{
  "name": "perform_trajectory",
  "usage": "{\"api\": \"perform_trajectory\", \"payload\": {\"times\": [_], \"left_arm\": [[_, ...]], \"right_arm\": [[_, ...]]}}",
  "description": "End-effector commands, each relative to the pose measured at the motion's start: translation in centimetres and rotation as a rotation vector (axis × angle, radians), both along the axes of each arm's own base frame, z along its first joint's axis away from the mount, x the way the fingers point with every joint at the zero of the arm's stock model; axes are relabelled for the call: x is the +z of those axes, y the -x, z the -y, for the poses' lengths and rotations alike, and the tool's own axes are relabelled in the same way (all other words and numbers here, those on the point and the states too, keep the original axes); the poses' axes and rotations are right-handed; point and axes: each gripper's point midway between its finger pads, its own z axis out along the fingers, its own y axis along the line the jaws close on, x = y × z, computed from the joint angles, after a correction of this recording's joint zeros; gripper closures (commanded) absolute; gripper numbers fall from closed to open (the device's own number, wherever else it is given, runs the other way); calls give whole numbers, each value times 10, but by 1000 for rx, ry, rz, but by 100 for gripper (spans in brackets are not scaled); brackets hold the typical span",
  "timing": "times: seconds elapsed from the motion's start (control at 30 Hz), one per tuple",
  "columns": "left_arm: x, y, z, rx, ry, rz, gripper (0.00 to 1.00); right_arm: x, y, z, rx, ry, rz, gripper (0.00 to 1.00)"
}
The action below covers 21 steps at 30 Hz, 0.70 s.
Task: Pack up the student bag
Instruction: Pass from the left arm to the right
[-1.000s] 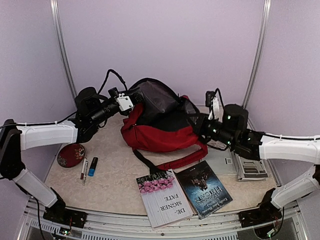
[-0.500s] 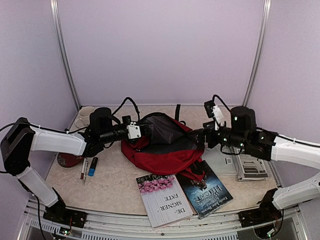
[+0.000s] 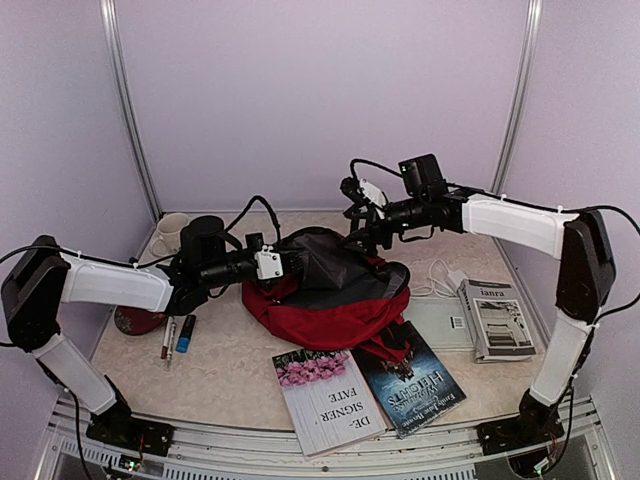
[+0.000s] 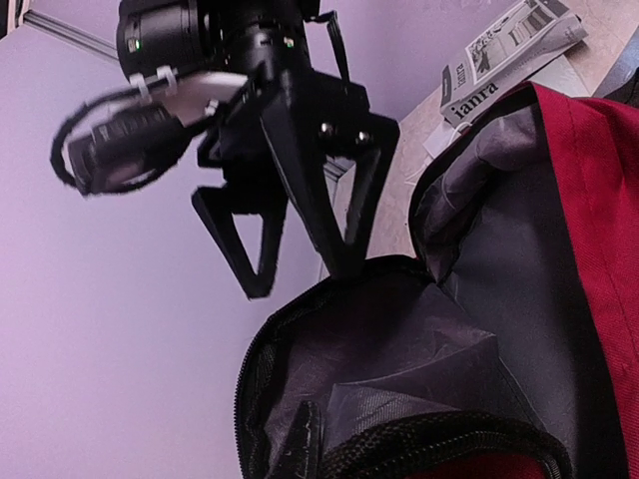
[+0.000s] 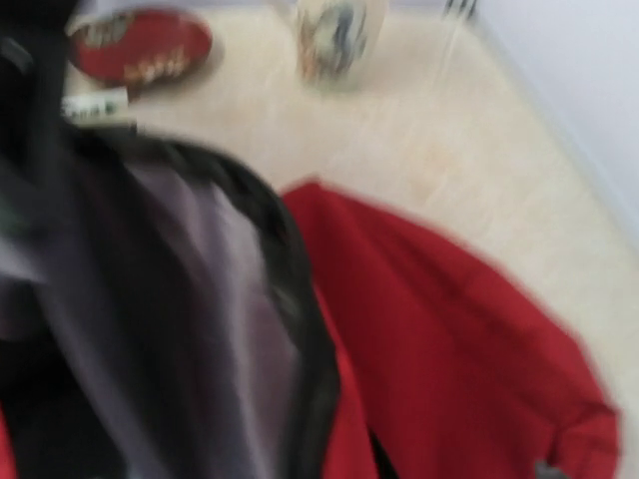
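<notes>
Overhead, bag: the student bag lies mid-table with its mouth gaping upward and grey lining showing.
Overhead, edges: its near edge meets the far corner of the dark book, which lies beside the pink-flowered book. The booklet lies to the right, apart from the bag. To the left are a pen, a blue marker and a red tin.
Overhead, open room: bare table between the marker and the bag, and a bare strip far of the bag up to the wall. A mug stands in the far left corner.
Overhead, arms: my left arm reaches in low from the left, left pincer at the mouth's left rim. My right arm arches over from the right, right pincer above the far rim.
Left wrist, right pincer: fingers well apart with nothing between them, one fingertip at the black zip rim.
Left wrist, left pincer: my own fingers barely show, so I cannot tell whether they grip.
Right wrist: blurred. Red fabric, grey lining and black rim are close below, with the tin and mug beyond.
</notes>
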Motion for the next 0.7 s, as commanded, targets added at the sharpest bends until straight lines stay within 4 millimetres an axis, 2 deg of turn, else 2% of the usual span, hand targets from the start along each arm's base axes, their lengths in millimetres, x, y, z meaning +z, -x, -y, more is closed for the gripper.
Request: {"api": "perform_trajectory", "payload": {"times": [0.0, 0.07, 0.1, 0.13, 0.17, 0.23, 0.27, 0.3, 0.33, 0.37, 0.4, 0.5, 0.57, 0.67], "left_arm": [[10, 2, 1, -4, 16, 15, 95], [9, 2, 1, -5, 17, 14, 95], [8, 2, 1, -7, 17, 12, 94], [8, 2, 1, -8, 16, 12, 95], [8, 3, 1, -11, 17, 10, 95], [11, 6, 1, -14, 30, 3, 94], [15, 8, 1, -13, 47, -6, 91], [22, 12, 0, -7, 75, -24, 79], [30, 15, -1, 9, 108, -56, 60], [38, 16, -2, 35, 145, -102, 18], [44, 18, -3, 58, 179, -172, 3], [54, 33, -1, 43, 233, -454, 1], [72, 49, 3, -11, 306, -616, 1], [92, 63, 8, -59, 383, -744, 1]], "right_arm": [[-24, -1, -6, 88, 44, -91, 16], [-40, -9, -7, 69, 61, -120, 26], [-47, -14, -7, 49, 73, -137, 40], [-51, -21, -7, 23, 76, -158, 65], [-54, -26, -7, 7, 75, -177, 80], [-48, -34, -5, -12, 39, -199, 100], [-43, -38, -4, -22, 9, -209, 100], [-37, -41, -2, -36, -21, -221, 100], [-27, -45, -2, -49, -60, -222, 100], [-22, -47, -1, -63, -86, -233, 100], [-17, -47, -1, -78, -105, -245, 100], [-8, -52, 2, -144, -154, -282, 100], [-4, -55, 5, -197, -177, -305, 100], [0, -57, 7, -236, -206, -340, 100]]}}
